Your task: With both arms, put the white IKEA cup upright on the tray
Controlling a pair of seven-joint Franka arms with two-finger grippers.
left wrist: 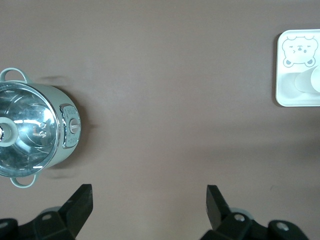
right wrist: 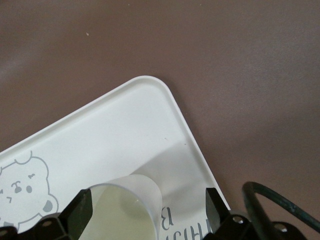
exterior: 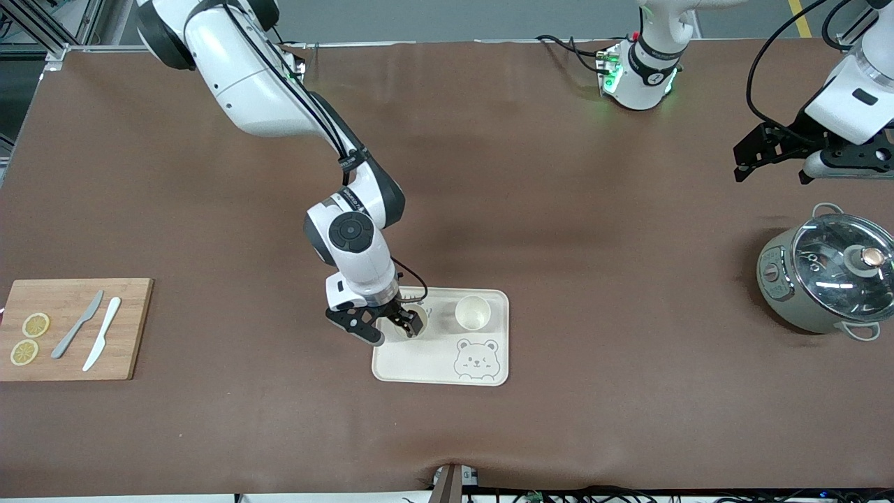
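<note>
The cream tray [exterior: 419, 365] with the bear drawing lies on the brown table. A white cup [right wrist: 125, 210] stands upright on its end toward the right arm's end. My right gripper [exterior: 394, 328] hangs low over that cup and is open. Its fingers [right wrist: 216, 210] stand on either side of the cup, with a gap on one side. In the front view the gripper partly hides this cup [exterior: 417, 320]. A second white cup [exterior: 472, 311] stands upright beside it on the tray. My left gripper [exterior: 772, 171] waits, open and empty, over bare table near the pot.
A grey-green pot with a glass lid [exterior: 827, 276] sits at the left arm's end. A wooden cutting board [exterior: 73, 328] with two knives and lemon slices lies at the right arm's end. The table's front edge runs nearer the camera than the tray.
</note>
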